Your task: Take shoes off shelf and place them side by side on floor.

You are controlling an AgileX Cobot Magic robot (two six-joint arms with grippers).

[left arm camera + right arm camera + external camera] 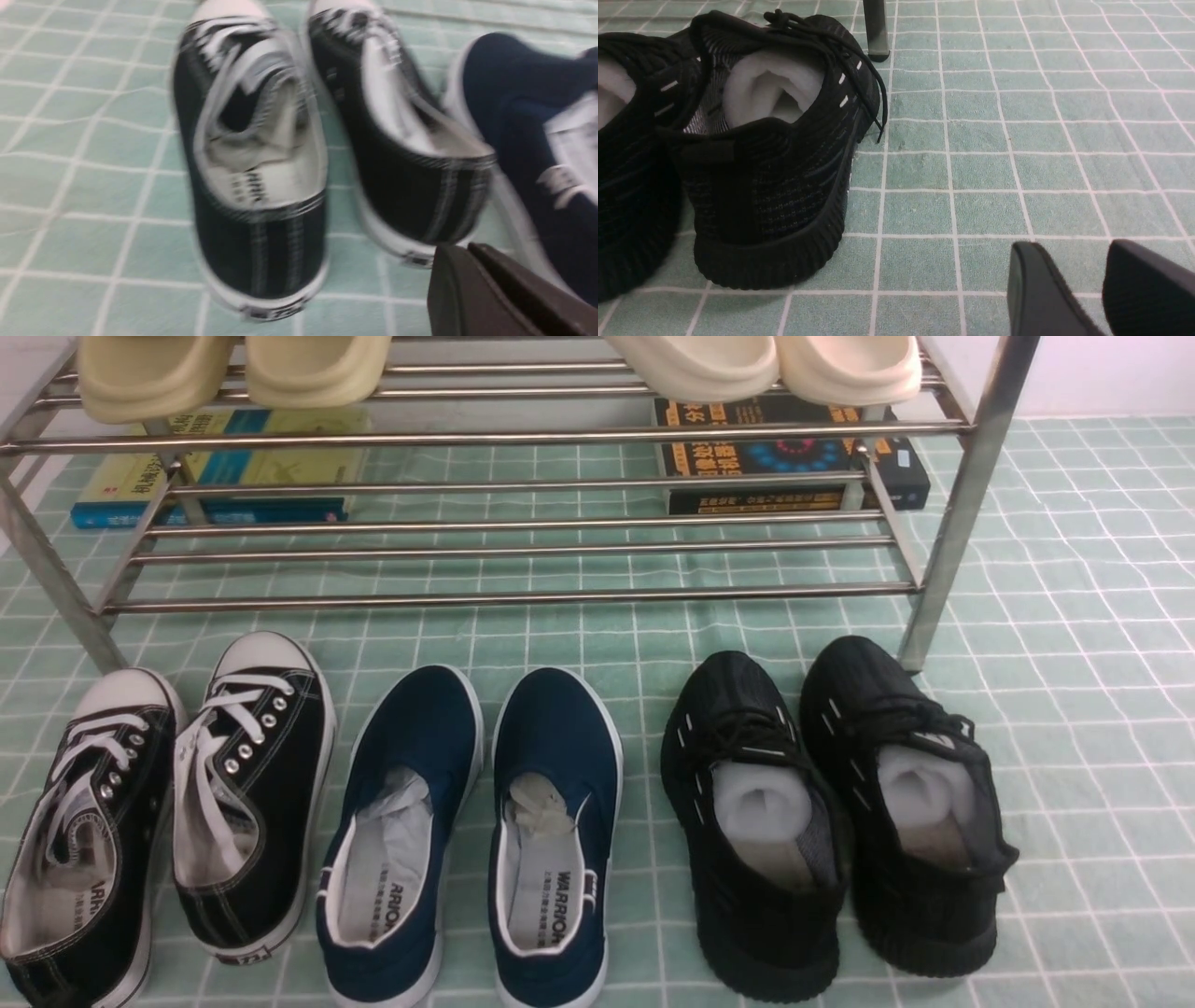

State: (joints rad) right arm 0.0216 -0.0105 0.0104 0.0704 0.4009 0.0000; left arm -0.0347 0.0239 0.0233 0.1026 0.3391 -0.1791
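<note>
Canvas uppers make the shoes (168, 803) look light and soft (heel collars likely the firmest hold); both sit side by side on the floor (1074, 616), in front of the shelf (504, 429). Left gripper (472, 261) looks closed on nothing, while the right gripper (1092, 280) stands slightly parted, empty.

lower shelf (523, 598) bars bare | floor (1074, 709) right of black knit sneakers (831, 803) open | shoes (159, 803) packed close
</note>
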